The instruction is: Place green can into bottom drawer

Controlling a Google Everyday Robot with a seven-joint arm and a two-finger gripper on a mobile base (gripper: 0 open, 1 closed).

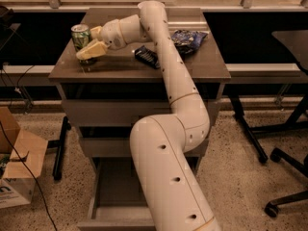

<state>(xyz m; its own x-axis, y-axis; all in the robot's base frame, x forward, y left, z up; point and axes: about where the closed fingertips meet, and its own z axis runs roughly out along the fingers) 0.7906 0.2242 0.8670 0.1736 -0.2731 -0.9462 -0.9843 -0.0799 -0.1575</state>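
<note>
Fingers first: the near cream-coloured finger (91, 50) sits low on the front side of the green can (80, 35), and the second finger shows on the far side, up by the can's rim. They stand apart, with the can's right side in the gap between them. Whether either pad presses on the metal, I cannot tell. That puts the gripper (87, 43) near the left edge of the cabinet top (120, 70), toward the front, reaching in from the right.

The can stands upright on that top, silver lid facing up, close to the left edge. Behind the wrist, the white arm (166, 76) runs across the top and bends down over the front of the cabinet, its big lower link filling the foreground.

Beside the arm lies a dark flat packet (146, 56), and to the right of it a crumpled blue snack bag (190, 37).

Down below, the bottom drawer (113, 189) is pulled out, its tray open to view left of the arm. The two drawers above it are closed.

A cardboard box (19, 170) sits on the speckled floor at left.
</note>
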